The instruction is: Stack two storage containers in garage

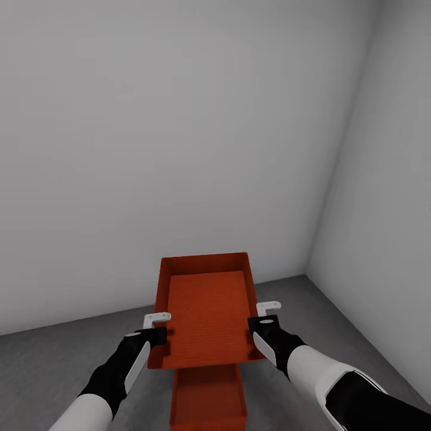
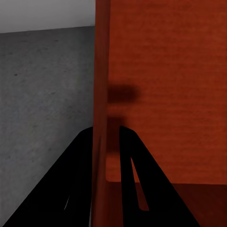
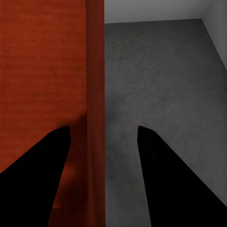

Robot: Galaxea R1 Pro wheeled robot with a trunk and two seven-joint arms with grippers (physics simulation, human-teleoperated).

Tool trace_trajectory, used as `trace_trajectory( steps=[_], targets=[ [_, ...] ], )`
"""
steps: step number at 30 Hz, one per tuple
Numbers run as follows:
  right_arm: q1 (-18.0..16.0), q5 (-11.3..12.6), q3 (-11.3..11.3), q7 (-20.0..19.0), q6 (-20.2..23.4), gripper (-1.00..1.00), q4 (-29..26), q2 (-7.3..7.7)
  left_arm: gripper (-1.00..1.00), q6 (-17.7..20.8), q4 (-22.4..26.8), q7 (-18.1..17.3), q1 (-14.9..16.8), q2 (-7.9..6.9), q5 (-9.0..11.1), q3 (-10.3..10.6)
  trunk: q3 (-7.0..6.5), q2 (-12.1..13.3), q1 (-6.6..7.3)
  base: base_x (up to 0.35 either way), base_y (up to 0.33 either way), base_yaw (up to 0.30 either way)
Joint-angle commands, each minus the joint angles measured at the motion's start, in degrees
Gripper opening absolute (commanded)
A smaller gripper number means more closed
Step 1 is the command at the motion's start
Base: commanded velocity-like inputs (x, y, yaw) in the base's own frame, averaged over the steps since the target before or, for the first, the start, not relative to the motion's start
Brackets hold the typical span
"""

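One orange-red storage container (image 1: 206,311) hangs in the air between my two grippers, open top up and empty. My left gripper (image 1: 158,327) is shut on its left wall (image 2: 100,94), with a finger on each side. On the opposite side, my right gripper (image 1: 264,318) straddles the right wall (image 3: 95,94); its fingers (image 3: 56,156) stand wide apart and open. The second storage container (image 1: 208,400) lies on the dark grey garage floor (image 1: 66,365) directly under the raised one, its far part hidden by it.
A plain grey-white wall (image 1: 179,149) rises just beyond the containers and meets a side wall (image 1: 383,209) at a corner on the right. Bare concrete floor (image 3: 161,80) spreads to both sides of the containers.
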State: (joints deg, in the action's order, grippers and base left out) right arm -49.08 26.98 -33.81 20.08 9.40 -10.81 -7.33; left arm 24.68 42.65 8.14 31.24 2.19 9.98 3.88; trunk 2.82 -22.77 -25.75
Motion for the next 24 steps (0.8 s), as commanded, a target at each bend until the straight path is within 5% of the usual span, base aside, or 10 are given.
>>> trace_trajectory(
  steps=[1, 24],
  targets=[
    [-0.05, 2.4, -1.14, -1.1, 0.27, -1.0, 0.0, 0.04, -1.0, -1.3, 0.2, 1.44, 0.04, -0.47, -3.48, 0.26, 0.23, -0.15, -0.03, 0.0, 0.0, 0.0],
    [-0.05, 2.38, -1.11, -1.1, 0.27, -1.0, 0.0, 0.04, -1.0, -1.3, 0.22, 1.44, 0.05, -0.5, -3.48, 0.26, 2.36, -0.15, -0.03, 0.0, 0.0, 0.0]
  ],
)
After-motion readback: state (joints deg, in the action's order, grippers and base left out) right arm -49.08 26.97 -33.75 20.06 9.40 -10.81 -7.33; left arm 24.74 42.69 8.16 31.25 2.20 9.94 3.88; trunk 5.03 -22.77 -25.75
